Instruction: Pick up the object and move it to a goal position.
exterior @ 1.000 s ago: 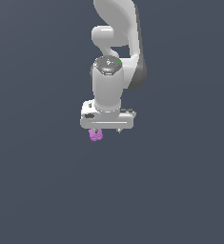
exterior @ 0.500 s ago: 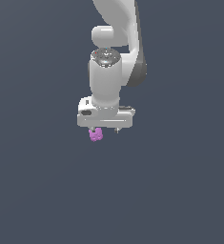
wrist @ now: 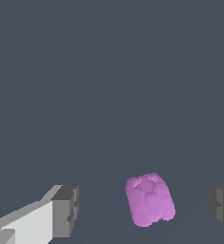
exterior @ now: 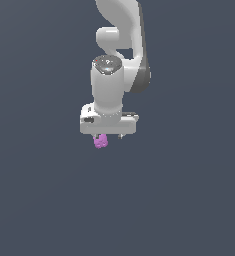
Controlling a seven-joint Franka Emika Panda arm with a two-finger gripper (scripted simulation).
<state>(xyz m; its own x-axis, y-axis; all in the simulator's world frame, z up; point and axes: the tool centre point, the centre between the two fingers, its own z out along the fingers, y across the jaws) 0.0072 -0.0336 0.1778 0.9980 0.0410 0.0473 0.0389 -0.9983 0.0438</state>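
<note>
- The dark grey bench (exterior: 44, 200) fills the whole background in both views, flat and plain.
- The white arm (exterior: 120, 45) comes down from the top of the exterior view, its wrist pointing straight down at the bench.
- The hand (exterior: 108, 136) sits under the wide white block at the arm's end. In the wrist view its two grey fingertips (wrist: 66, 210) stand spread wide, one on each side, touching nothing.
- The pink-purple blob (wrist: 149, 199), small and lumpy, lies on the bench between the spread fingertips, nearer one of them, with a clear gap on both sides. In the exterior view it peeks out just under the block's edge, toward the exterior view's left.
</note>
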